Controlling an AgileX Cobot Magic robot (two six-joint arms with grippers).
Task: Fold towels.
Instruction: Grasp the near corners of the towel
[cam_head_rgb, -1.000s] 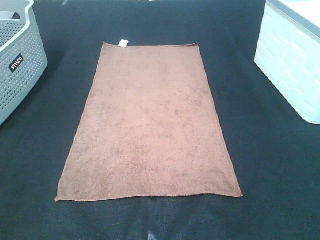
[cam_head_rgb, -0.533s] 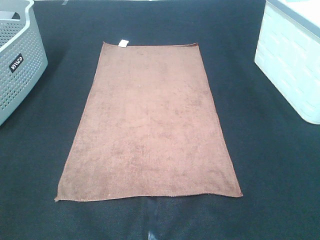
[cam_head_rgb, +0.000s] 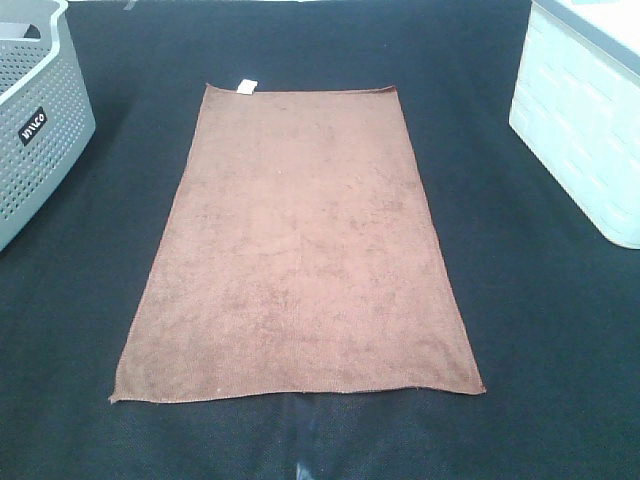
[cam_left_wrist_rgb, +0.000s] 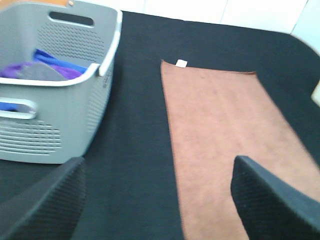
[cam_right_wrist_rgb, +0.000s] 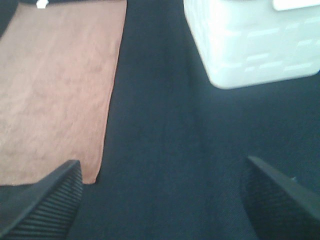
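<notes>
One brown towel lies flat and unfolded on the black table, long side running away from me, with a small white tag at its far short edge. It also shows in the left wrist view and the right wrist view. Neither arm appears in the exterior high view. My left gripper is open and empty, above the table beside the towel's near left corner. My right gripper is open and empty, above bare table beside the towel's near right corner.
A grey perforated basket stands at the left and holds purple and blue cloth. A white bin stands at the right; it also shows in the right wrist view. The black table cloth surrounds the towel.
</notes>
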